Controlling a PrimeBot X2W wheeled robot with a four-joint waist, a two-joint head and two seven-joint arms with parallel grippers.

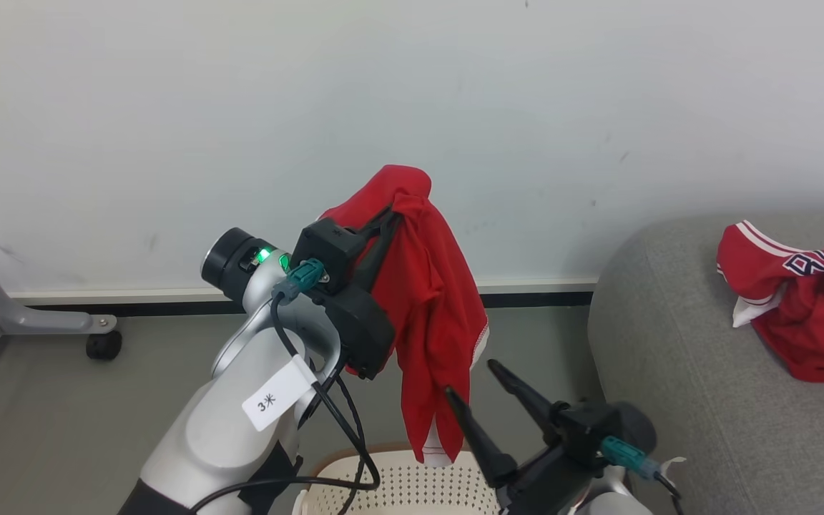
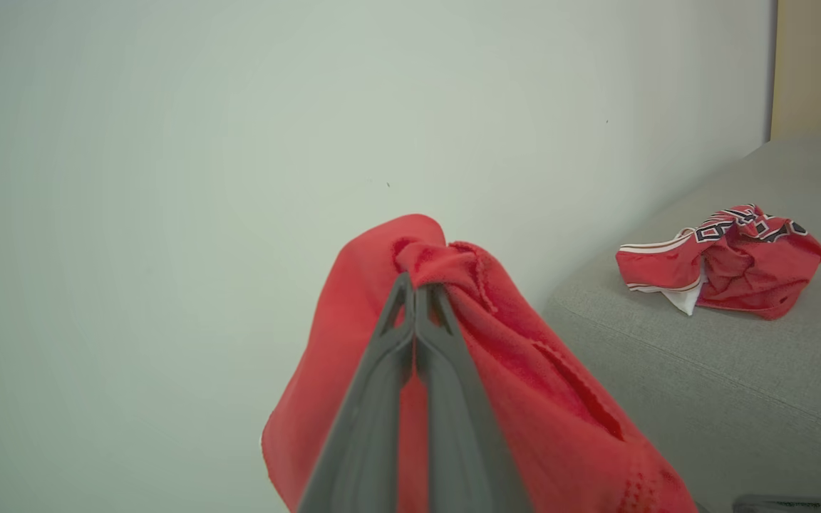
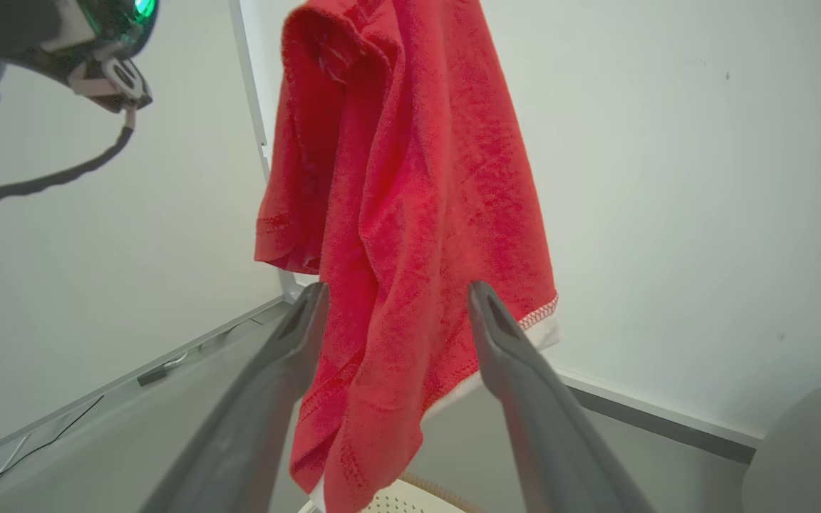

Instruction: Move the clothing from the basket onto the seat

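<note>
The plain red garment (image 1: 433, 300) hangs above the basket (image 1: 412, 493), its top pinched between the left gripper's (image 2: 416, 288) closed fingers. The lettered jersey (image 1: 805, 300) lies crumpled on the grey sofa (image 1: 684, 372), far right. The right gripper (image 1: 470, 377), fingers spread, sits near the hanging garment's lower edge.

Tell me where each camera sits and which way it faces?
Head view: from the head, down over the basket toward wall and sofa; left gripper and right gripper show.
Left wrist view: along its shut fingers pinching the red garment, toward the jersey on the sofa.
Right wrist view: up between its open fingers at that garment; left arm shows.
All share the garment.
</note>
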